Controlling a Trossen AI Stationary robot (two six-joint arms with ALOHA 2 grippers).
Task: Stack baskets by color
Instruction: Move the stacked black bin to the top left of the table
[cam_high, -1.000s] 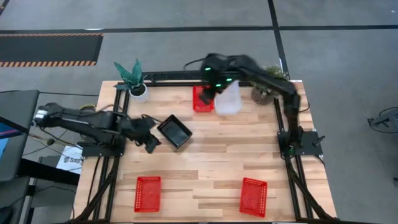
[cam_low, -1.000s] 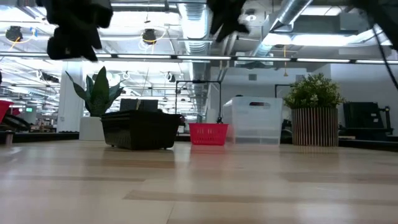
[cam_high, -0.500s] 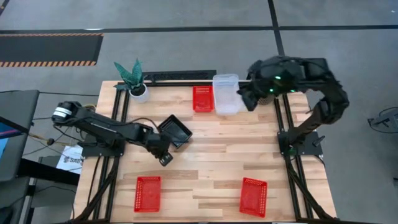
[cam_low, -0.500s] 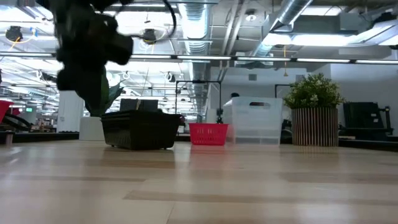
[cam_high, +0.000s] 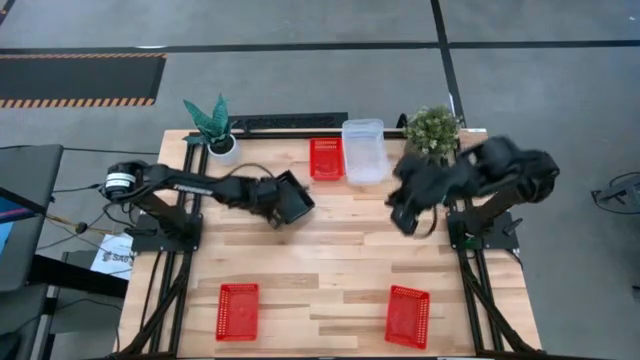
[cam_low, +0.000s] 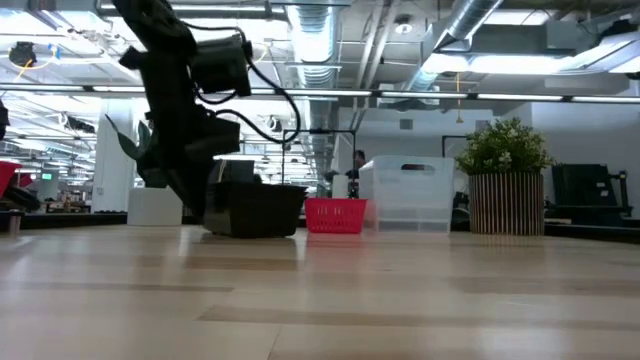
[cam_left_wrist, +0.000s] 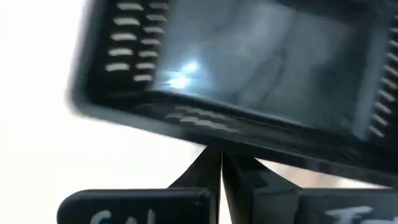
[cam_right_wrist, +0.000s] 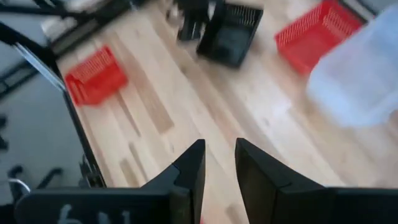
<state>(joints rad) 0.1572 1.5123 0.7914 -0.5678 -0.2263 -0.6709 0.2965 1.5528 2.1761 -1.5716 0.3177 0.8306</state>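
Note:
A black basket (cam_high: 292, 198) (cam_low: 255, 210) sits on its bottom left of the table's middle. My left gripper (cam_high: 272, 208) (cam_left_wrist: 219, 163) is shut, slanting down at its left side. A red basket (cam_high: 325, 158) and a clear basket (cam_high: 364, 150) stand side by side at the far edge. Two more red baskets (cam_high: 238, 310) (cam_high: 408, 316) lie near the front edge. My right gripper (cam_high: 405, 222) (cam_right_wrist: 217, 163) hangs open, high above the table's right part, with nothing between its fingers. My left gripper has its shut fingertips against the black basket's slotted side wall (cam_left_wrist: 211, 138), just under the rim. The fingers come slanting down from the table's left. The basket stays flat on the wood.
A spiky potted plant (cam_high: 212, 125) stands at the far left corner and a bushy one (cam_high: 432, 128) at the far right. Bare wood (cam_high: 340, 250) lies across the middle of the table.
My left gripper has gone down and toward the table's right and far side, up to the black basket, which has slid a little to the right and turned. My right gripper has left the clear basket, swinging toward the right edge and then toward the near edge, rising.

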